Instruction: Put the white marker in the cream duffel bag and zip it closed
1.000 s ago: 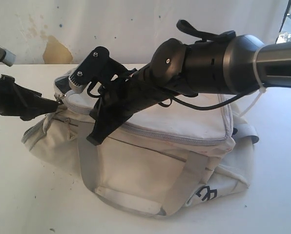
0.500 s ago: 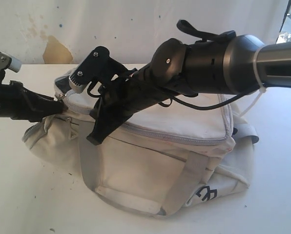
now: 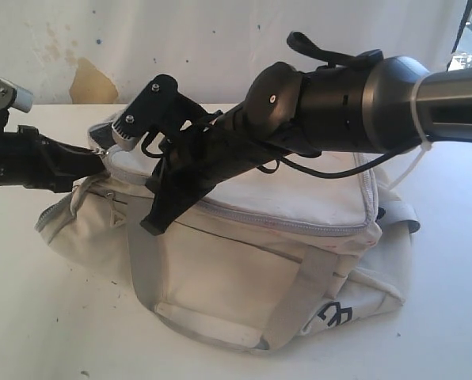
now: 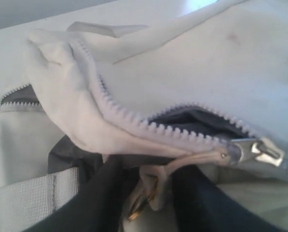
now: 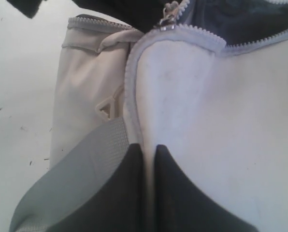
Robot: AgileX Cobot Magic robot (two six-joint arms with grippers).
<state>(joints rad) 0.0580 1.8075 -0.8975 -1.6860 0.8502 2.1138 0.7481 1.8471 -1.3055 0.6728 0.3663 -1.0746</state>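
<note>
The cream duffel bag (image 3: 283, 269) lies on the white table, its top zipper partly open and dark lining showing (image 4: 192, 121). The white marker is out of view. At the bag's left end my left gripper (image 3: 101, 162) (image 4: 149, 169) stands open, its dark fingers (image 4: 86, 203) either side of the zipper's pull tab (image 4: 156, 186). The tab hangs from the metal slider (image 4: 257, 152). My right gripper (image 3: 151, 224) (image 5: 149, 147) reaches across the bag (image 5: 221, 121) and is shut on the seam of its top edge.
The right arm (image 3: 339, 91) stretches low over the bag from the right. Grey webbing handles (image 3: 307, 293) hang down the bag's front. The table (image 3: 46, 317) runs back to a stained wall (image 3: 89, 83). A side pocket zipper (image 4: 13, 94) is partly open.
My left gripper has slid right, up to the bag's zipper end, and its jaws have narrowed around the pull tab. The right arm and bag have stayed put.
</note>
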